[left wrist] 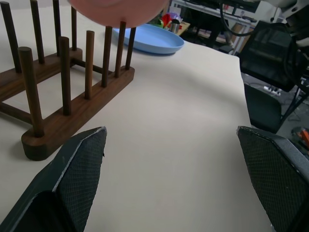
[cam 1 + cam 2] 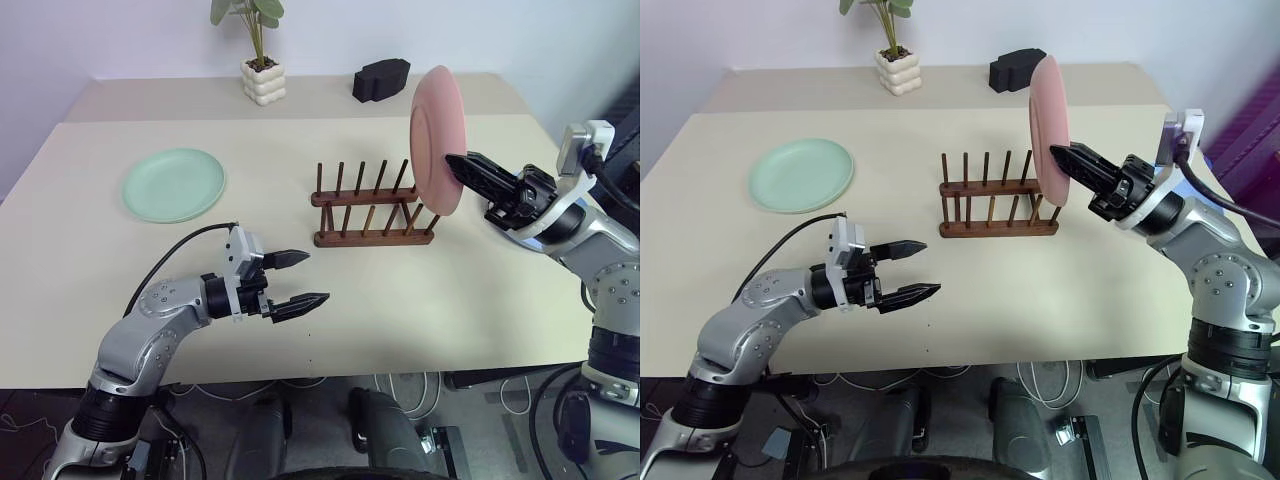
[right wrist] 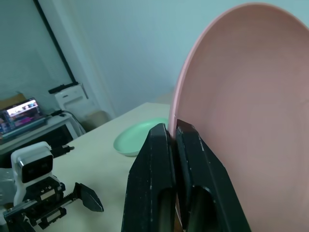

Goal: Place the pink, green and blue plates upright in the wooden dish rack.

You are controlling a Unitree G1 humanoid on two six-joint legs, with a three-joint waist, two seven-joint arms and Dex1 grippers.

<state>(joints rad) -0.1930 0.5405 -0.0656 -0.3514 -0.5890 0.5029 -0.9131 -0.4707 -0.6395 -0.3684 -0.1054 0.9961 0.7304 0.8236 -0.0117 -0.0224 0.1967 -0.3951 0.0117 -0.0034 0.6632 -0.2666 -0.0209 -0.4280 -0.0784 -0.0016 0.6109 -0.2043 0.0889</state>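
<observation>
Nearest the camera, the left gripper (image 2: 302, 279) sits at lower left of centre in the left eye view, low over the table (image 2: 420, 310), its two black fingers spread wide with nothing between them, pointing toward the right of the frame. Up and to the right of it, at frame centre, the rack (image 2: 370, 208) stands on the table: two dark wooden base bars, each with a row of thin upright pegs, all slots vacant. At upper right of the rack, the pink plate (image 2: 436, 138) is held on edge, nearly vertical, above the rack's right end; whether its lower rim touches the pegs cannot be told. The right gripper (image 2: 468, 165) reaches in from the right of the frame, fingers clamped together on the plate's rim; the right wrist view confirms both fingers pinching the edge. At the left of the frame the green plate (image 2: 173, 184) lies flat on the table, well apart from the rack. In the left wrist view, the blue plate (image 1: 150, 38) lies flat on the table beyond the rack. Along the top of the frame, on a second surface behind, stand a potted plant (image 2: 262, 70) and a black block (image 2: 381, 80).
</observation>
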